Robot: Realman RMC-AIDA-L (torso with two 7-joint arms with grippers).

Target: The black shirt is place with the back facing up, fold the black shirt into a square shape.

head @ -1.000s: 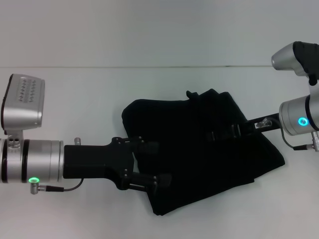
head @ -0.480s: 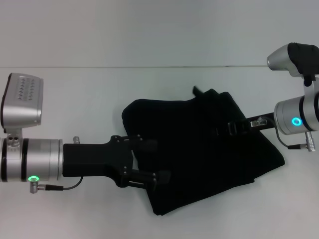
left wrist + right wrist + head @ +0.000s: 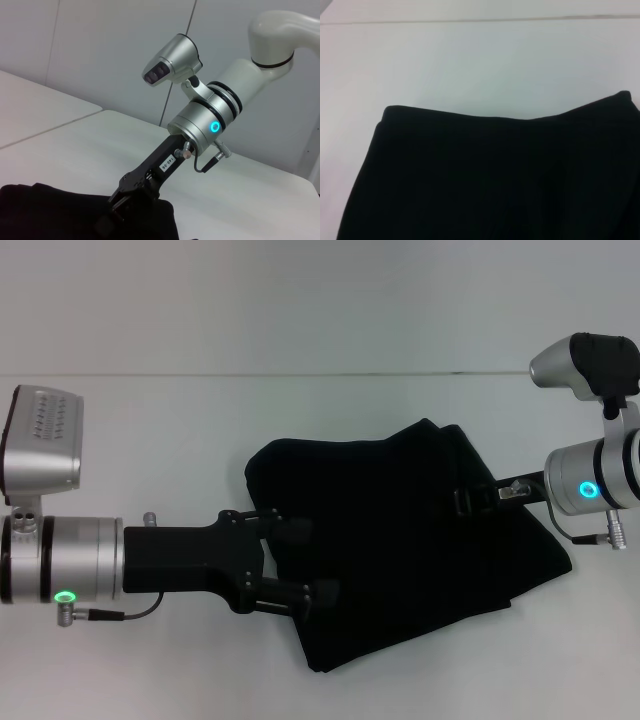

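Plain black cloth shirt point(image 3: 400, 550), no print showing, on flat white table point(image 3: 150, 440). Matte black left gripper point(image 3: 312, 560) on silver arm with green ring light; matte black right gripper point(image 3: 462, 502), silver wrist, cyan-blue ring light. Pale grey wall point(image 3: 300, 300) behind.

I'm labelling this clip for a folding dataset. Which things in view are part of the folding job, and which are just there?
Part of the job:
- black shirt, lying partly folded
- left gripper, open at the shirt's left edge
- right gripper, over the shirt's right part

Just there:
- white table under the shirt; nothing else lies on it
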